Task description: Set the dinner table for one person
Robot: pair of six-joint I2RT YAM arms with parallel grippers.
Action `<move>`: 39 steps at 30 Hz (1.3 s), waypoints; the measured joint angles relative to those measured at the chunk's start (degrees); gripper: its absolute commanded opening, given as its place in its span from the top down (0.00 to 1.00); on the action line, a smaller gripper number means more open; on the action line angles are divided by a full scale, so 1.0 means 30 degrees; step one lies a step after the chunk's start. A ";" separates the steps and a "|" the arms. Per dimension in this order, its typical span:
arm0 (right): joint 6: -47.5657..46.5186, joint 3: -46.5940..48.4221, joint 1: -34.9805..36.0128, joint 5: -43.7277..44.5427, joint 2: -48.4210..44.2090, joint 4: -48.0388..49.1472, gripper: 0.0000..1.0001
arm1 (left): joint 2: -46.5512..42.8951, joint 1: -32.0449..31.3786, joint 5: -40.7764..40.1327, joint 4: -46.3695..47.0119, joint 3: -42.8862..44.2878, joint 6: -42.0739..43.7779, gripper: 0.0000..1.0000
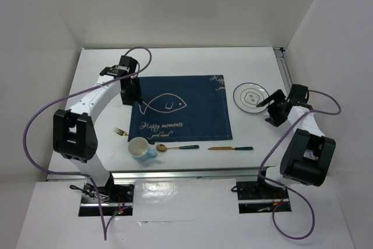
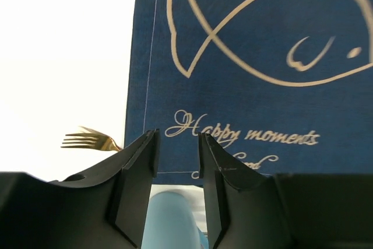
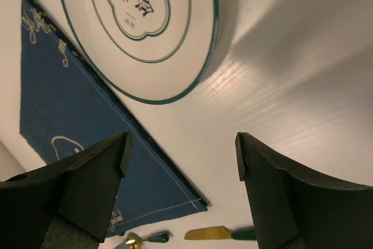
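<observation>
The white dinner table (image 1: pixel 175 59) carries a dark blue fish placemat (image 1: pixel 180 109) in the middle. A white plate with a green rim (image 1: pixel 251 95) lies right of the mat. A light blue cup (image 1: pixel 140 148), a gold fork (image 1: pixel 120 132), a gold spoon with a green handle (image 1: pixel 175 147) and a gold knife (image 1: pixel 230 148) lie along the mat's near side. My left gripper (image 1: pixel 133 94) hovers at the mat's left edge, slightly open and empty (image 2: pixel 178 138). My right gripper (image 1: pixel 265 103) is wide open and empty beside the plate's right rim (image 3: pixel 182 144).
White walls enclose the table on three sides. A silver rail (image 1: pixel 186 173) runs along the near edge, and another rail (image 1: pixel 285 71) runs along the far right. The right wrist view shows the plate (image 3: pixel 140 21), the mat corner (image 3: pixel 64 121) and the knife (image 3: pixel 213 234).
</observation>
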 measured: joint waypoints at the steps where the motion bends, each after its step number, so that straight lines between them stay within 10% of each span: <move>1: 0.0073 -0.0102 0.0000 -0.0321 0.0284 0.0459 0.16 | -0.0102 -0.0007 -0.0015 -0.0160 0.0291 0.0000 0.51; 18: 0.3679 -0.2412 0.0000 -0.3060 0.4626 0.9202 0.31 | -0.3439 -0.0007 0.0233 -0.0656 0.0787 0.0051 0.45; 31: 0.5450 -0.2718 0.0000 -0.1851 0.5858 1.1453 0.97 | -0.3439 -0.0007 0.0670 -0.0576 0.0619 0.0051 0.45; 39: 0.5486 -0.2951 -0.0036 -0.1472 0.4007 1.1096 1.00 | -0.3439 -0.0007 0.0729 -0.0517 0.0619 0.0124 0.45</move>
